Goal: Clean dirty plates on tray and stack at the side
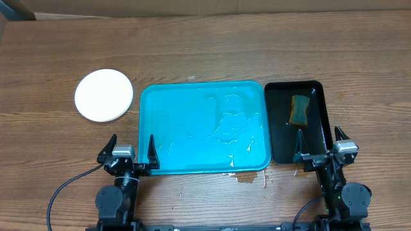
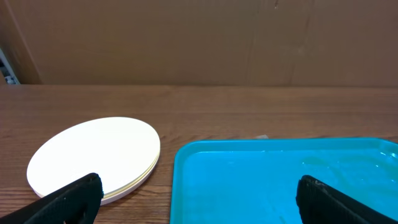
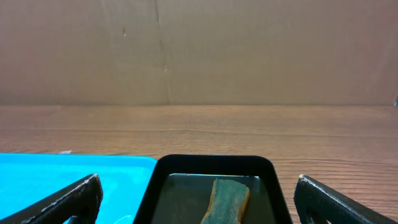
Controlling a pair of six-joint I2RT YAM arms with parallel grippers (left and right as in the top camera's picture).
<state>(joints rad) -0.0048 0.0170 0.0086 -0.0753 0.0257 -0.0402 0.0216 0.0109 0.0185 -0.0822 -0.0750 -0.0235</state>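
The round shallow plastic plates lie in one stack on the brown wooden table, to the left of the large turquoise-blue rectangular plastic tray and apart from it. In the left wrist view the stack shows a white top plate, and an edge below it looks pale yellow-green. How many plates are in the stack I cannot tell for sure.

The turquoise tray carries no plate. Thin puddles of clear water are spread over its right half, and a small wet spot is on the table just beside its near rim.

Just beside the turquoise tray, on its right side, stands a narrower black rectangular tray. A green-and-yellow rectangular sponge lies inside it, in the far half. The right wrist view shows the same sponge flat on the wet black bottom in front of the rounded far rim.

The left gripper is at the near left corner of the turquoise tray, with its fingers spread wide and nothing between them. The right gripper is at the near end of the black tray, its fingers also spread wide and holding nothing.

A plain brown cardboard wall closes the far side of the table
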